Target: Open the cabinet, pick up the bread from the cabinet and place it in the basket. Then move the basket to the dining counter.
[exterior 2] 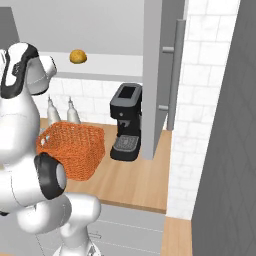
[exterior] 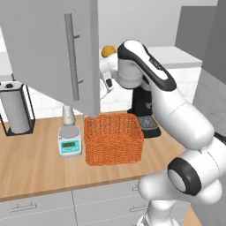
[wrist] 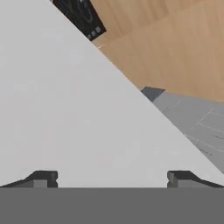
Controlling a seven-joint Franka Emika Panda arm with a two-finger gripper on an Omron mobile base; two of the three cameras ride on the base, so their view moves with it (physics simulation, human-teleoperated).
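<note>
- The cabinet [exterior: 53,48] stands open: in the left base view 1 door is swung out toward the camera with its long bar handle [exterior: 71,55] upright, and in the right base view the other door [exterior 2: 152,75] is seen edge-on. The shelf [exterior 2: 105,62] inside is exposed.
- The arm reaches up into the cabinet opening, above and behind the basket. The hand itself is mostly hidden behind the door edge and the wrist.
- The basket [exterior: 114,139] sits on the worktop [exterior: 39,170] just below the open door, between the digital scale [exterior: 70,142] and the coffee machine [exterior 2: 126,122]. As far as the weave shows, nothing is in it.
- The end effector [wrist: 113,179] has its 2 fingertips set wide apart with nothing between them; it looks across a pale flat surface, likely the shelf or door, with worktop beyond.
- The bread [exterior 2: 78,56] lies on the cabinet shelf, apart from the end effector. In the left base view it peeks out beside the wrist, but the hand is behind the left door, pushing that door further open. It looks round, with no clear long axis.
</note>
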